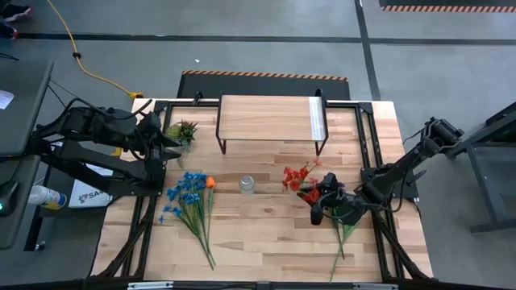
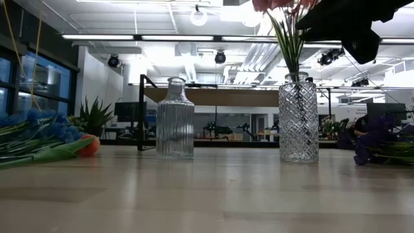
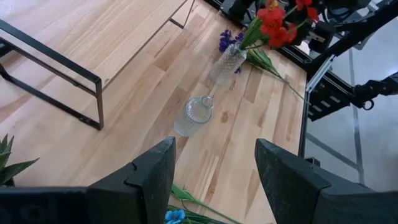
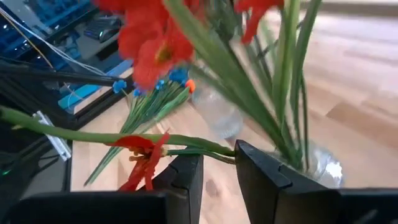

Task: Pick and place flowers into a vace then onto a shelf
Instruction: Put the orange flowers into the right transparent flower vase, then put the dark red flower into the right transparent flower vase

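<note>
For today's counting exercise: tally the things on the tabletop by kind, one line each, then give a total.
Glass vases: 2, ribbed and cut-glass
Flower bunches: 3, blue, red, purple
Potted plant: 1
Shelf: 1
Total: 7

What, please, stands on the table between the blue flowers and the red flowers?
In the high view, a small empty ribbed glass bottle stands alone between the blue flowers and the red flowers; around it, bare table.
</note>
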### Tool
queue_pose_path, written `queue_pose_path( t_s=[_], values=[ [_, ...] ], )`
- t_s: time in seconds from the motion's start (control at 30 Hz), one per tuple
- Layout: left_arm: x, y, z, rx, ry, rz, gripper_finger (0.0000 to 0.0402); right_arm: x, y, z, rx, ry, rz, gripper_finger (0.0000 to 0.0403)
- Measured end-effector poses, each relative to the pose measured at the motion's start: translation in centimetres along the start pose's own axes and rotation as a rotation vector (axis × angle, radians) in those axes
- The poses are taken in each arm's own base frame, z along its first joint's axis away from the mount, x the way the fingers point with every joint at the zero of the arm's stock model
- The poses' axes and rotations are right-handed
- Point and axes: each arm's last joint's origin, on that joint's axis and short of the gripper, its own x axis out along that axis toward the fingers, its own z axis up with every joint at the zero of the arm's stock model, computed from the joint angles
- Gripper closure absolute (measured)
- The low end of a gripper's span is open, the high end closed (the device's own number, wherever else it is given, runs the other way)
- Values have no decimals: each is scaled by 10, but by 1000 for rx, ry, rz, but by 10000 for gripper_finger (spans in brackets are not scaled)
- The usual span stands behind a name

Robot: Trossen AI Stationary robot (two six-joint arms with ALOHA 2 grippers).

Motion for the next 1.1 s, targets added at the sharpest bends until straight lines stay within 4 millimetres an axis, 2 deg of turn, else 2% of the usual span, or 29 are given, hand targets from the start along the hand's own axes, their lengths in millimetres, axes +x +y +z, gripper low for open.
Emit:
queue_pose_path(
  t_s=[0.57, 0.87, 1.1],
  values=[
    [0, -2, 3, 11, -35, -24, 149, -1, -1, -1, 36, 53, 22, 257],
    [0, -2, 3, 11, -35, -24, 149, -5, 1, 5, 22, 52, 46, 272],
    [0, -2, 3, 11, -35, -24, 149, -11, 1, 8, 43, 119, 96, 284]
  ],
)
